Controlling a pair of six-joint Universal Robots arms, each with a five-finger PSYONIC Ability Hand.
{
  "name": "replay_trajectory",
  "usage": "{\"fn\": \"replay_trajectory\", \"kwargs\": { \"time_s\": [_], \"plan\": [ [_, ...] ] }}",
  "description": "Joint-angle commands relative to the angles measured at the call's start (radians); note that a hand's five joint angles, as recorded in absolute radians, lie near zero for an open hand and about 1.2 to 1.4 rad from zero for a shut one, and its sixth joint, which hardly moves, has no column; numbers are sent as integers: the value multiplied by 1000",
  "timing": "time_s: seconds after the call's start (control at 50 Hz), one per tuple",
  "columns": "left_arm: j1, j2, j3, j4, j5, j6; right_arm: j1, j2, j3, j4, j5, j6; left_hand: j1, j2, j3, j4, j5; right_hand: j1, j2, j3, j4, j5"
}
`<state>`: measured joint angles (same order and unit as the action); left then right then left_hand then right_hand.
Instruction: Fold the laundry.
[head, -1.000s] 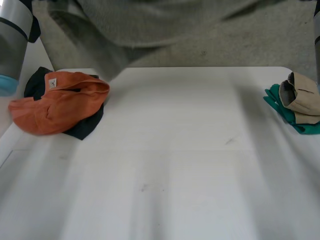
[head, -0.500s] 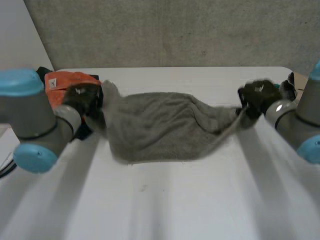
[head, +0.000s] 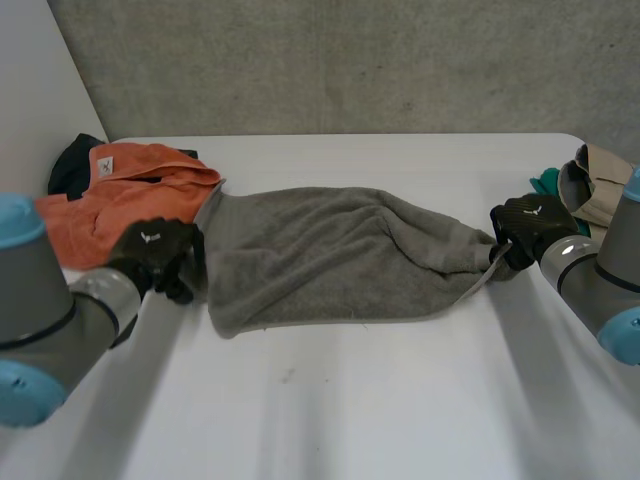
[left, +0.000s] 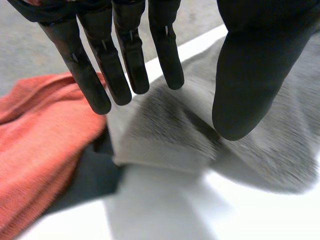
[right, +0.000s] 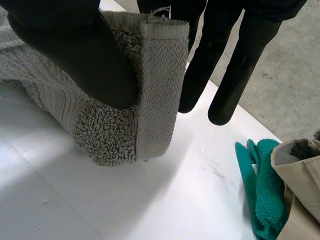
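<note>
Towel (head: 330, 255) with long axis left-to-right across table (head: 350, 400)

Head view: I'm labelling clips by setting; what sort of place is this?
Likely a lab laundry-folding bench: bare white table, concrete wall behind, grey towel between orange cloth and green cloth.

Looped, nubbly terry edged with a flat woven hem: the grey towel (head: 330, 255) in my matt black right hand (right: 75, 50). Under it is a smooth, matt white table (head: 400, 400), with a fuzzy orange cloth (head: 110, 200) and a coarse-piled teal cloth (right: 265, 185) nearby.
</note>
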<state>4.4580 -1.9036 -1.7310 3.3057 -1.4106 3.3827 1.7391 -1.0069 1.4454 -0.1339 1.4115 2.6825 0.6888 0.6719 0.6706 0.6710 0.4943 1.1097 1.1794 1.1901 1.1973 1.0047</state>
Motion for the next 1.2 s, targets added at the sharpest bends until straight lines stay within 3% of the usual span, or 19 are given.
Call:
{"fn": "replay_trajectory", "kwargs": {
  "time_s": [0.02,0.26,0.74,0.82,1.0,1.1,1.2],
  "plan": [
    [1,-31,-79,26,81,105,0,-18,10,-1,-3,-3,153,170,171,171,173,287,217,206,199,217],
    [-23,-219,154,29,82,119,-9,-64,29,83,-34,-19,-249,-232,-231,-231,-229,287,217,206,199,217],
    [-106,-466,519,-32,79,113,-47,-38,32,76,-52,-59,-147,-130,-128,-129,-127,287,217,206,199,217],
    [-118,-496,557,-31,76,110,-46,-35,33,74,-52,-61,-38,-21,-20,-20,-18,287,217,206,199,217],
    [-121,-539,640,-17,26,72,-44,-38,32,79,-49,-62,707,724,725,724,727,287,217,206,199,217],
    [-120,-523,648,-23,-28,24,-49,-65,21,118,-48,-70,707,724,726,725,727,287,217,206,199,217],
    [-97,-315,564,-107,-68,-19,-88,-152,-46,264,-52,-128,707,724,726,725,727,287,217,206,199,217]
  ]
}}
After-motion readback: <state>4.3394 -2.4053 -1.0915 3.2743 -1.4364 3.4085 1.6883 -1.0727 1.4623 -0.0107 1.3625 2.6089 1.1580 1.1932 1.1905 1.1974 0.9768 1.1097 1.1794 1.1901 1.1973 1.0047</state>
